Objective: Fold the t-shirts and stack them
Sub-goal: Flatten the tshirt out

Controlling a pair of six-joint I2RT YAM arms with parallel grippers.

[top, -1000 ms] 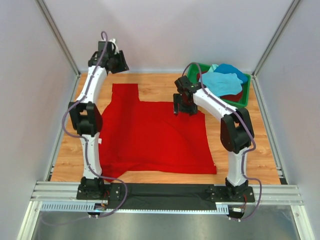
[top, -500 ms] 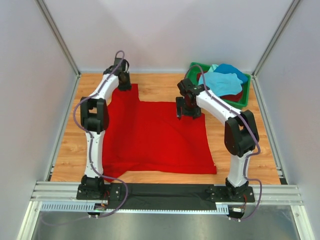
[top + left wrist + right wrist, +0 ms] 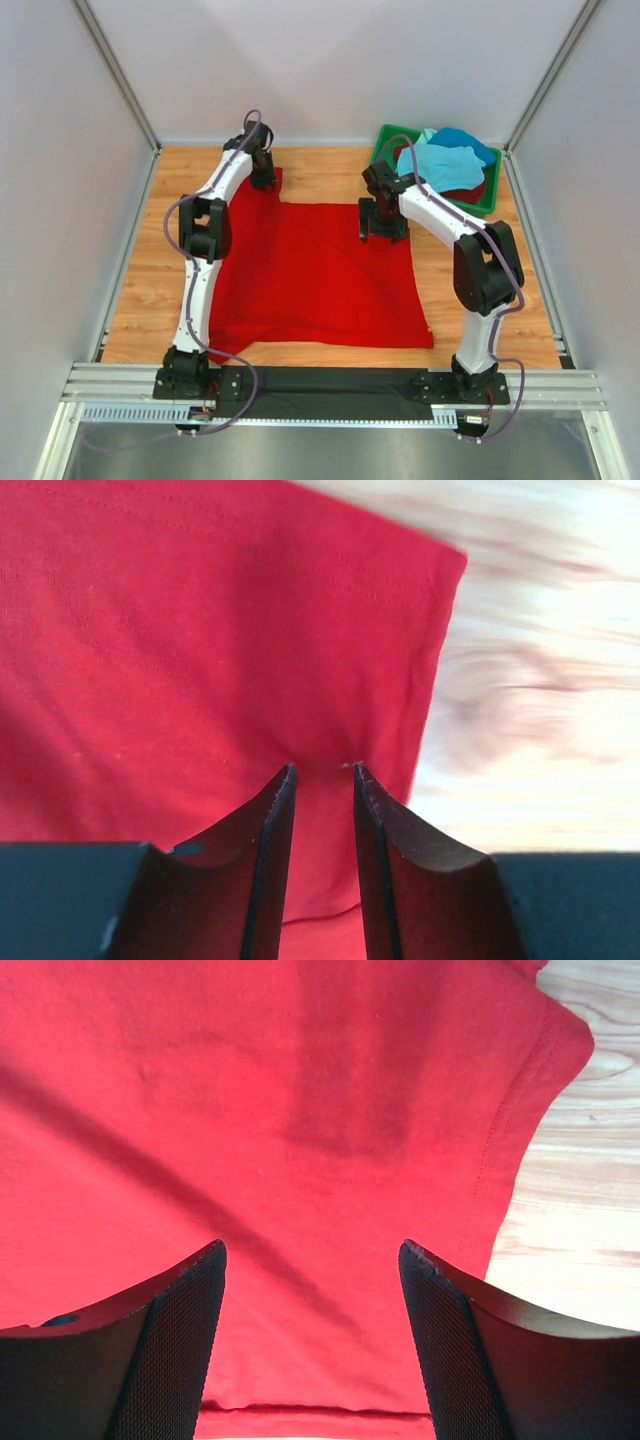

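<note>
A bright red t-shirt (image 3: 310,275) lies spread flat on the wooden table. My left gripper (image 3: 263,178) is down on its far left sleeve. In the left wrist view the gripper (image 3: 323,770) has its jaws only a narrow gap apart, tips pressed into the red cloth (image 3: 200,630), which puckers there near the sleeve edge. My right gripper (image 3: 382,228) is wide open over the shirt's far right corner. In the right wrist view it (image 3: 312,1245) is empty, with red cloth (image 3: 300,1090) below it. Light turquoise (image 3: 440,165), blue (image 3: 465,140) and dark red (image 3: 465,192) t-shirts lie heaped at the far right.
A green plastic bin (image 3: 385,140) at the far right corner holds the heaped shirts, close behind the right arm. Bare wood (image 3: 150,260) shows left of the red shirt and along the far edge. Grey walls enclose the table on three sides.
The left arm has come down from high at the back and moved right onto the far left sleeve. The right gripper has shifted slightly right and nearer over the far right corner.
</note>
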